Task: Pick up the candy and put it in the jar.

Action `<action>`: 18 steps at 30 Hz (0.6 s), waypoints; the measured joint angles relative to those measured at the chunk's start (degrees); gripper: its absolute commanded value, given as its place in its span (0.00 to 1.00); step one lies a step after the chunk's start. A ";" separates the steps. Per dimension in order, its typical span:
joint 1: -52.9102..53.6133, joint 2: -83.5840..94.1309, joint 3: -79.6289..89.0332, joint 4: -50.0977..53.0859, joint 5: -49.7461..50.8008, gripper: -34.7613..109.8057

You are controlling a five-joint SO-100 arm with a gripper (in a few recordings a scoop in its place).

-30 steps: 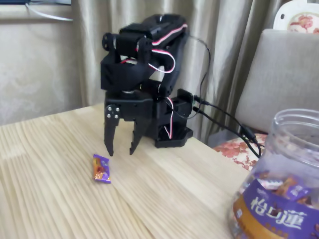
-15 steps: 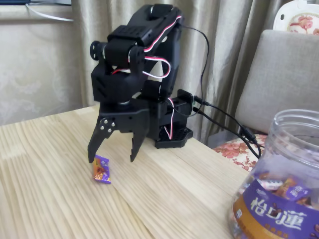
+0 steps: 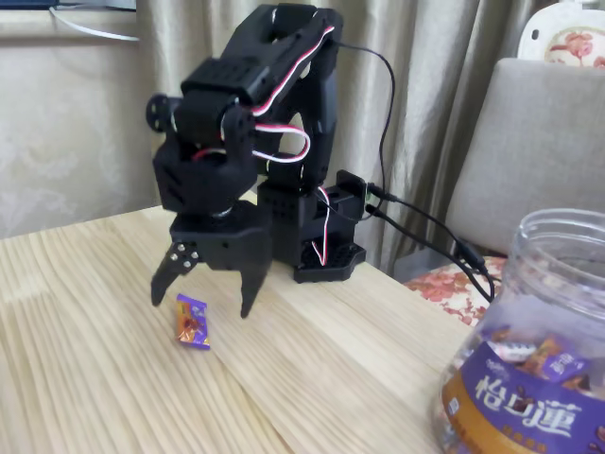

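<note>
A black robot arm's hand hangs spread wide above a pale wooden surface, its two pointed fingers tilted down and straddling the spot just behind the candy, which lies flat on the wood between and slightly in front of the tips, touching neither. The step in hand appears to be the approach for the pick. To do it well, the hand likely needs to come forward and down until the fingers bracket the wrapper's narrow sides rather than its crimped ends, with the tips nearly brushing the wood, since so flat a sweet could slip under a high grip or skid away if one finger lands first. Well apart at the right edge stands the jar, clear-walled, purple-labelled, mouth open, with similar wrapped sweets visible inside
</note>
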 measured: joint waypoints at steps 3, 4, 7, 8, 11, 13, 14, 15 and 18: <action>0.09 -0.18 0.00 -1.93 0.18 0.81; 0.00 -0.18 0.00 -2.46 0.18 0.81; 0.18 -0.18 0.44 -4.75 0.18 0.81; 0.18 -0.18 0.70 -5.98 0.26 0.81; 0.18 -0.18 2.20 -8.26 0.97 0.81; 0.62 -0.09 3.08 -8.35 0.62 0.81; 1.05 -0.09 3.16 -8.88 0.62 0.81; 1.23 -0.09 3.60 -9.67 0.62 0.81; 1.93 -0.09 6.42 -11.69 0.62 0.81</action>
